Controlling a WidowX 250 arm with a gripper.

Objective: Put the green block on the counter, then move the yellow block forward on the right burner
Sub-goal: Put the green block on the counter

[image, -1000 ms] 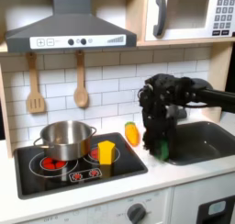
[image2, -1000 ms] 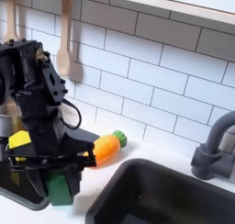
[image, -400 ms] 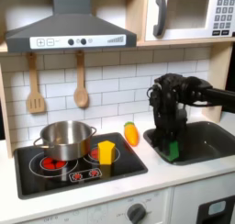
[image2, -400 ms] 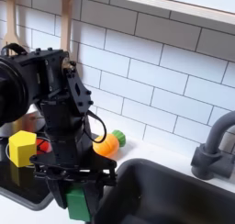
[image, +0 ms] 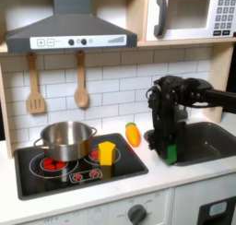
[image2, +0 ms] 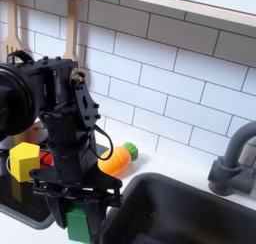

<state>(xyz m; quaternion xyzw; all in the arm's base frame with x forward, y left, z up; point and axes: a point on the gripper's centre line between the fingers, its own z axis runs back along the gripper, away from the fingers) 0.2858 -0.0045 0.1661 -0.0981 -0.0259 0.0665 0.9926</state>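
Pot on my stovetop's left burner; carrot beside it; sink right; spatula and spoon hanging.

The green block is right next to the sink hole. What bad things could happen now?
1. The gripper holds the green block at the sink edge; released here, it might tip into the basin instead of staying on the counter.
2. The carrot toy lies close behind the arm; a swing back toward the yellow block could knock it.
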